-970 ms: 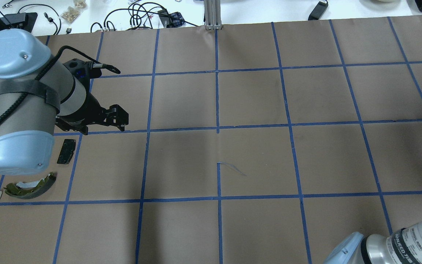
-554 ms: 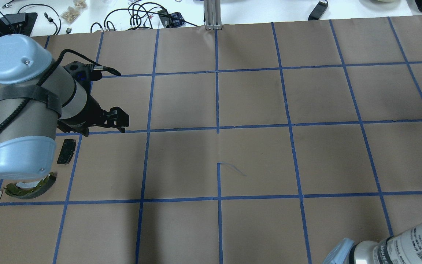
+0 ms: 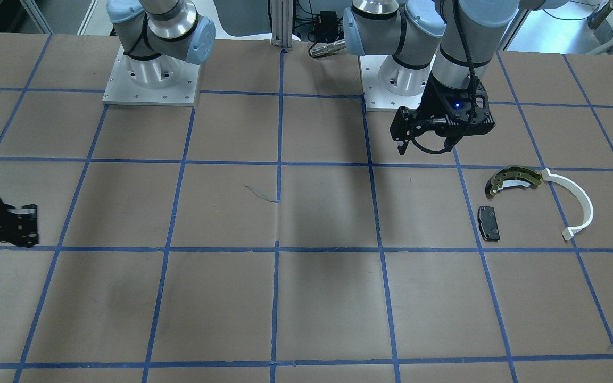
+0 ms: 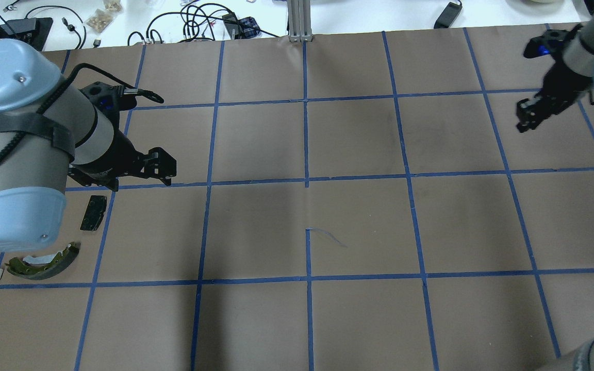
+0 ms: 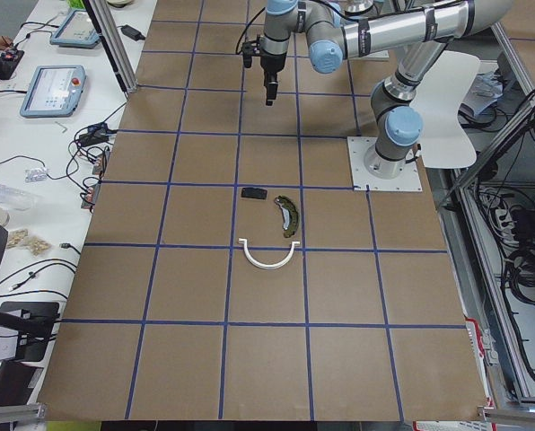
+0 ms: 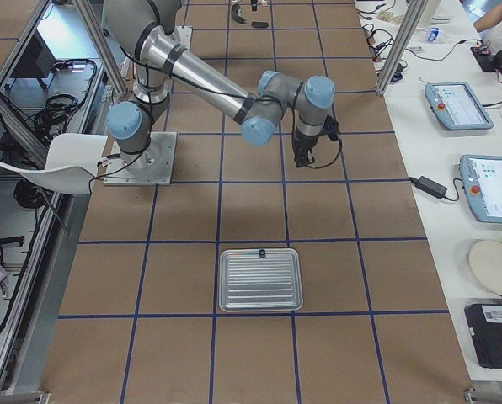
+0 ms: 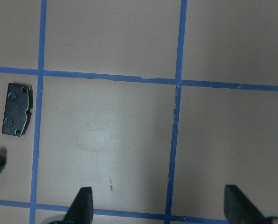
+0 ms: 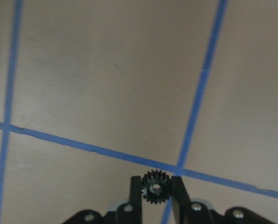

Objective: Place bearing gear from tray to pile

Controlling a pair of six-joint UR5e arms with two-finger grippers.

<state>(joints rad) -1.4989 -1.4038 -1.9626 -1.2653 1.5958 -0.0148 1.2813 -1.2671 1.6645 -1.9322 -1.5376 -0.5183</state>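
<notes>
Black bearing gear [image 8: 154, 188] between right jaws, wrist view only

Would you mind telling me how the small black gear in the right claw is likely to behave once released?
The bearing gear is tiny and round, so it may roll if it lands on edge. Its teeth probably give the right claw a firm pinch; it looks rigid and light.
</notes>
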